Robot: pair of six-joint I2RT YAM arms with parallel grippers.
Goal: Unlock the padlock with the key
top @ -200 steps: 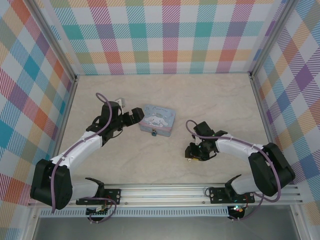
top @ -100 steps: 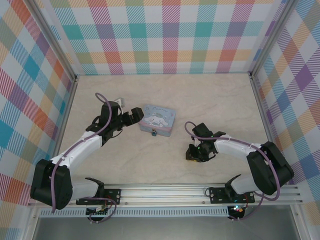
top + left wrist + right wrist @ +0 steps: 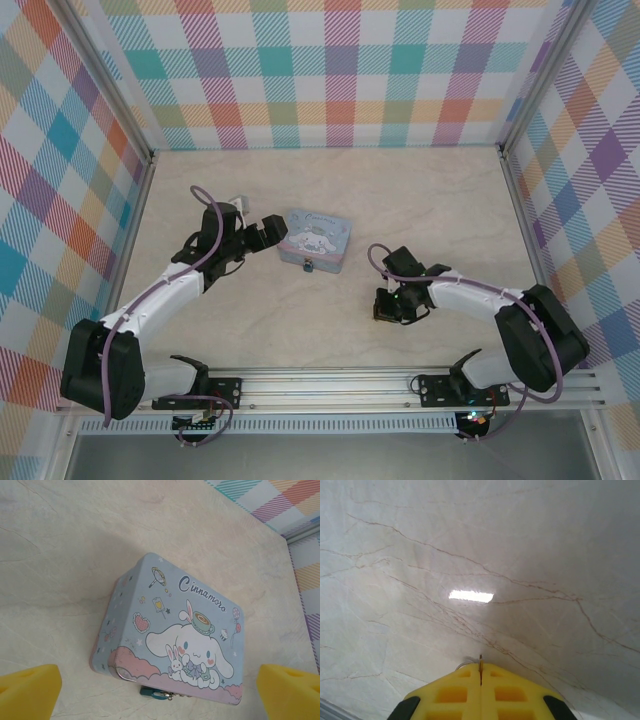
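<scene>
The tiny teal padlock (image 3: pixel 152 693) hangs from the front edge of the light-blue cartoon tin (image 3: pixel 175 630), and from above the padlock (image 3: pixel 307 267) shows on the tin's (image 3: pixel 315 238) near side. My left gripper (image 3: pixel 272 232) hovers at the tin's left end, open, its yellow fingertips (image 3: pixel 30 692) wide on either side of the tin. My right gripper (image 3: pixel 386 308) is low on the table to the right of the tin. Its yellow pads (image 3: pixel 455 690) are pressed together on the key (image 3: pixel 480 659), a thin metal sliver poking out between the tips, with a bit of ring beside it.
The marble-look table (image 3: pixel 330 190) is ringed by plaid walls (image 3: pixel 330 70) at the back and sides. A metal rail (image 3: pixel 330 385) with the arm bases runs along the near edge. A glare patch (image 3: pixel 471 596) lies on the table ahead of the right gripper.
The right gripper's jaws have closed together at the table surface and its wrist has shifted slightly left. The left arm and the tin have not moved.
</scene>
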